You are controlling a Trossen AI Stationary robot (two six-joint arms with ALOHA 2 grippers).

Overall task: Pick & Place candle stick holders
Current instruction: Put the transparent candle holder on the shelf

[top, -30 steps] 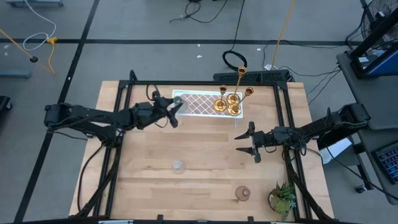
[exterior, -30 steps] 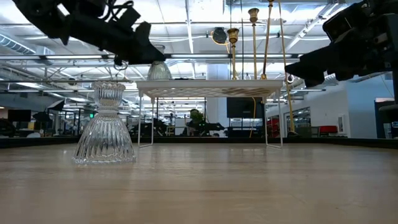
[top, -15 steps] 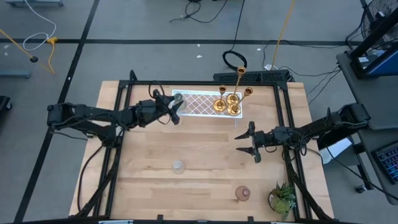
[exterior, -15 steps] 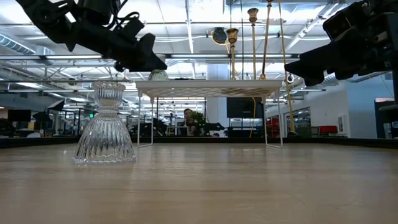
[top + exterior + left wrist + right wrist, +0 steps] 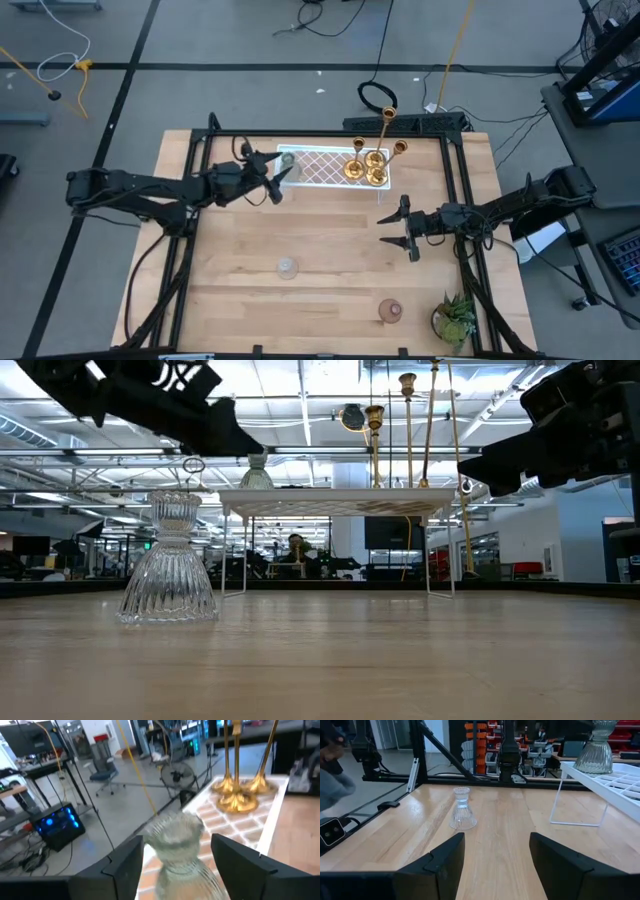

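Observation:
A white lattice tray [image 5: 320,168] on legs stands at the table's far edge. Three gold candle stick holders [image 5: 370,165] rest by their round bases on its right end. A greenish glass holder [image 5: 175,845] stands upright on its left end [image 5: 287,160]. My left gripper [image 5: 277,178] is open, one finger on each side of that glass, and gaps show between them. A clear glass holder [image 5: 287,267] and a pinkish one [image 5: 390,311] stand on the table. My right gripper [image 5: 395,230] hovers open at the right, with nothing between its fingers.
A small potted plant [image 5: 455,318] sits at the near right corner. Bare wood lies between the clear glass holder [image 5: 462,810] and the tray's wire legs [image 5: 580,805]. Black frame rails run along the table's left, right and far sides.
My left gripper has opened and let go of the greenish glass holder, which now stands by itself on the tray's left end. The gripper has drawn back slightly toward the table's left edge. My right arm has kept still.

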